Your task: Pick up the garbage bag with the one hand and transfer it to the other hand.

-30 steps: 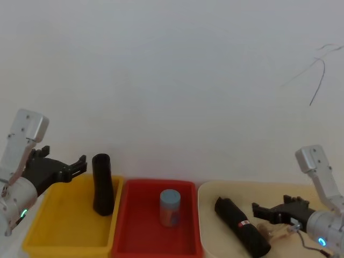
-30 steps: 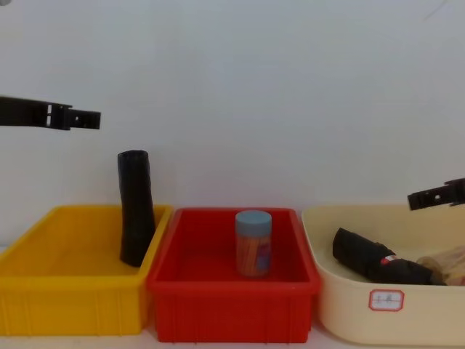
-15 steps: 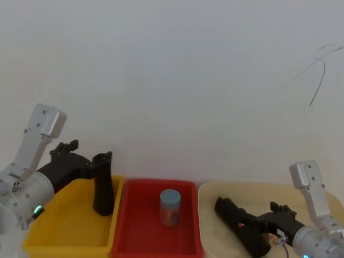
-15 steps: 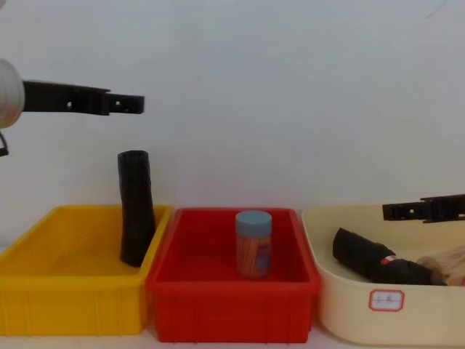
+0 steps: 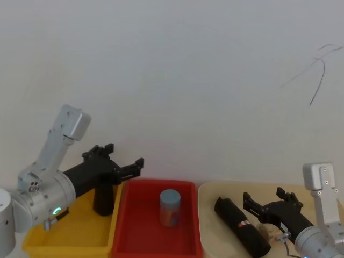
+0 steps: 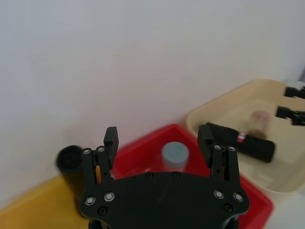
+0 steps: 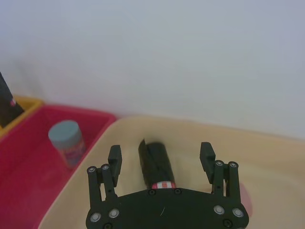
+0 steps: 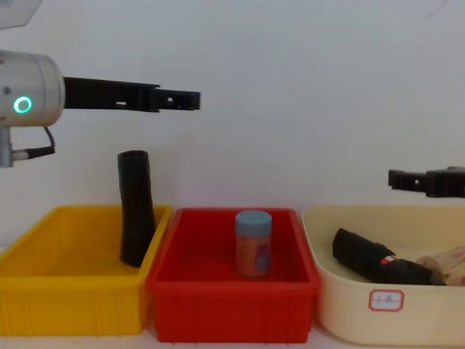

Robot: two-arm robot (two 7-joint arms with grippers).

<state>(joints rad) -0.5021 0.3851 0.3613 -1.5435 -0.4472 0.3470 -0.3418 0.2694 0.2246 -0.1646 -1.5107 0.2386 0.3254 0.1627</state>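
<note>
Black against the cream bin (image 5: 207, 215), the garbage bag (image 5: 241, 226) lies on its side in the head view, one end toward the bin's left rim, its red-and-white sticker facing up; the right gripper (image 5: 248, 203) hovers just above it with its jaws spread wide and empty, while the left gripper (image 5: 133, 166) reaches out over the seam between the yellow bin (image 5: 40, 236) and the red bin (image 5: 129, 236), also wide and holding nothing. In the left wrist view the left gripper (image 6: 157, 138) frames the blue-lidded jar (image 6: 175, 155) in the red bin, with the plain black roll (image 6: 71, 164) off to one side and the garbage bag (image 6: 250, 144) far beyond. In the right wrist view the garbage bag (image 7: 156, 163) sits between the open fingers, not yet touched. The chest view puts the left gripper (image 8: 190, 99) high above the bins and the right gripper (image 8: 398, 179) above the bag (image 8: 374, 262) — clear air between them. The step in hand looks like the approach to the pick; next the right gripper needs to drop and close across the roll. Something pale lies at the bin's right end — too cut off to name.
</note>
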